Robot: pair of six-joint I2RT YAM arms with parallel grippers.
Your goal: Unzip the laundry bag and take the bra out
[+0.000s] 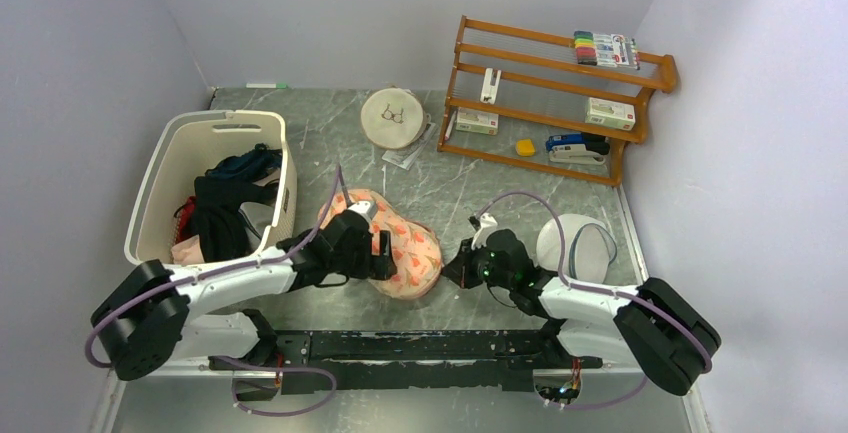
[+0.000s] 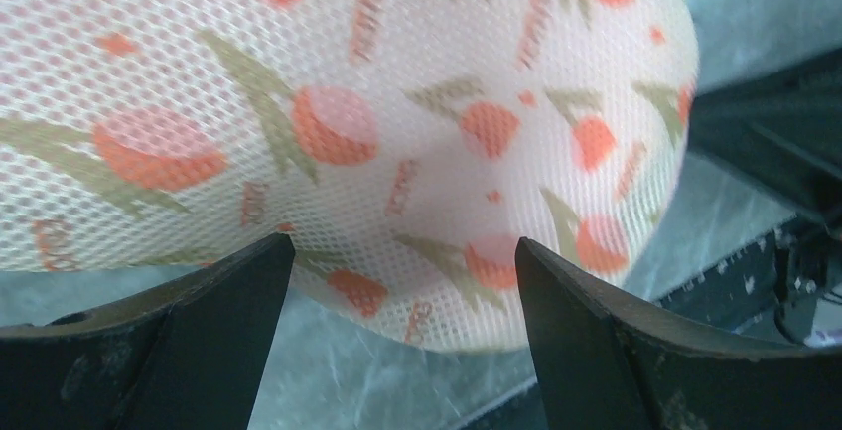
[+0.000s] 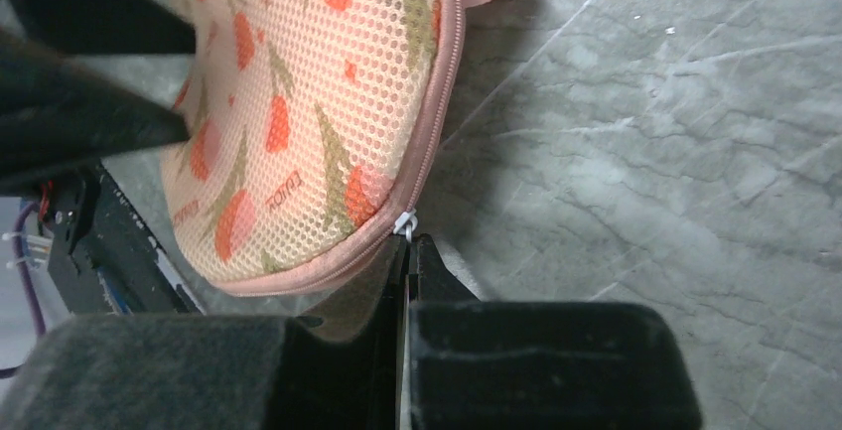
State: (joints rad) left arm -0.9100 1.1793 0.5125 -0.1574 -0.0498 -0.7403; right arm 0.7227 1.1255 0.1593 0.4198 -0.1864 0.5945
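The laundry bag point(image 1: 412, 259) lies flat on the worktop point(image 1: 330, 138), near its front edge and between the two arms. Its long axis runs on a slant from far-left to near-right. The near-right lobe points at the right claw point(image 3: 407, 249), which comes at it from the right and is the arm placed to work the zip. The zip pull point(image 3: 405, 222) sits on the pink edge seam, right at that claw's tips. The jaws are pressed together with only a hairline between them. Whether the pull's tab is actually pinched there cannot be made out. From the pull, the zip track curves away along the bag's rim, so my guess is the drag must follow that rim. The left claw point(image 2: 402, 243) hangs over the bag's middle from the left, spread wide and holding nothing, with the mesh lobe showing between its fingers. Whether it presses on the fabric is unclear. The visible stretch of zip looks closed, and the bra is nowhere in sight, presumably inside. The basket point(image 1: 165, 168) stands well to the left, and a white domed item point(image 1: 572, 238) sits just beyond the right arm.
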